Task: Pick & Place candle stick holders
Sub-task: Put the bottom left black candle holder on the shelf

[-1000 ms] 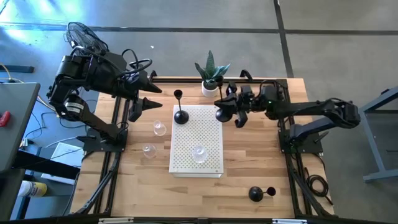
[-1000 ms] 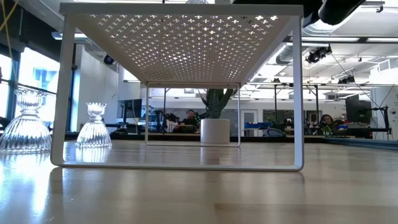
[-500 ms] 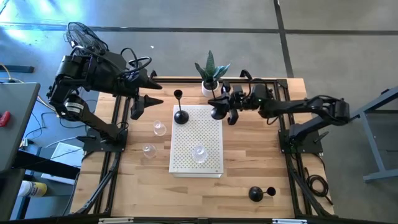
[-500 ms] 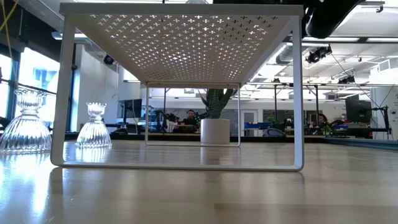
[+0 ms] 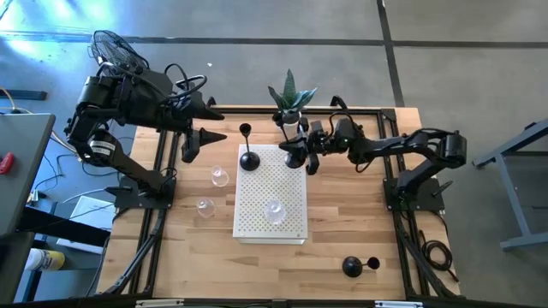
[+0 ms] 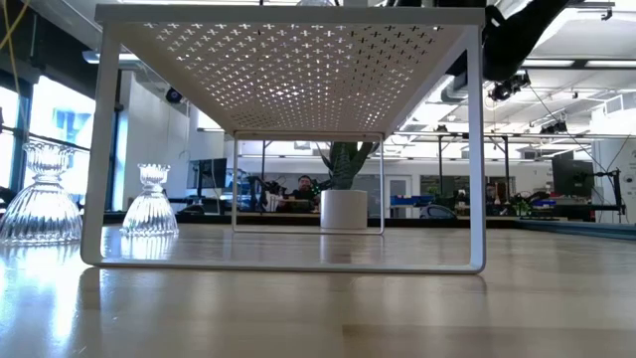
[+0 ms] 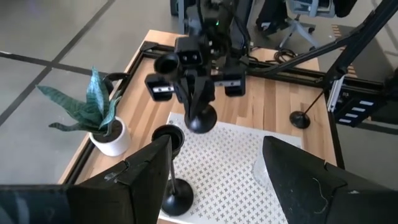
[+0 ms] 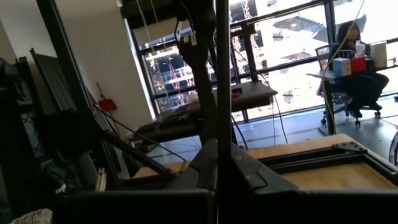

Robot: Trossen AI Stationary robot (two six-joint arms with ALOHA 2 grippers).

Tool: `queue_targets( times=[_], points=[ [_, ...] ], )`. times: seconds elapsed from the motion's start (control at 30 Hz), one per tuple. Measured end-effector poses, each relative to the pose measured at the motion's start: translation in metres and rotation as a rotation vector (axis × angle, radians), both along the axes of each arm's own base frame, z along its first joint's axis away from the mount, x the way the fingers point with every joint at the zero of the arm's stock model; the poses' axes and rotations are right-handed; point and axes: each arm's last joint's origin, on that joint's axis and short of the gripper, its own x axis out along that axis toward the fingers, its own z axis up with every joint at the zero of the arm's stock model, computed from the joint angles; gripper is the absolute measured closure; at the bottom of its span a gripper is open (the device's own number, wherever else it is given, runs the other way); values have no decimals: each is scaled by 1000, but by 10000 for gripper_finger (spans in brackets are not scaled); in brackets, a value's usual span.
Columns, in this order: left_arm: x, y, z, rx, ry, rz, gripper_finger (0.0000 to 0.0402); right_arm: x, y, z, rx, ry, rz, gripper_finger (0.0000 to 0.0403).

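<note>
My right gripper (image 5: 296,149) is shut on a black candle stick holder (image 7: 200,118) over the far right corner of the white perforated rack (image 5: 287,192). A second black holder (image 5: 248,160) stands on its base on the rack's far left part. A clear glass one (image 5: 274,210) stands on the rack nearer the front. Two more glass holders (image 5: 220,177) (image 5: 205,207) stand on the table left of the rack. A third black holder (image 5: 353,267) stands on its base at the near right. My left gripper (image 5: 208,127) hangs open at the far left, touching nothing. My right gripper pinches the holder's thin stem (image 7: 199,99) between its two fingers, coming about level from the table's right side, fingers across the stem. The holder leans to the left in the hold, domed base (image 7: 201,121) down at the rack's far edge. I cannot tell if the base touches the rack.
A green plant in a white pot (image 5: 289,98) stands just beyond the rack's far edge, close to the held holder. Black frame rails run along the table's left and right sides. Bare wood lies right of the rack and along the near edge.
My right gripper has gone toward the table's left edge and down, still shut on the black holder. The holder has come from beside the rack's right edge to over its far right corner, its cup end tipping to the left.
</note>
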Motion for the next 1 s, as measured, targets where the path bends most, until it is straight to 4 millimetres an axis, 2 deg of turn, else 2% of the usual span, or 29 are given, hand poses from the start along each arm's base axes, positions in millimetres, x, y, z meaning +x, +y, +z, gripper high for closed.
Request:
queue_targets(
  times=[0.43,0.67,1.0],
  points=[
    [2,0,4,1,-41,3,152,3,-4,-11,6,53,19,401],
    [3,0,5,0,-65,2,152,4,-6,-22,2,156,-18,401],
    [3,0,6,-1,-73,0,152,3,-7,-17,-13,111,-9,401]
  ],
)
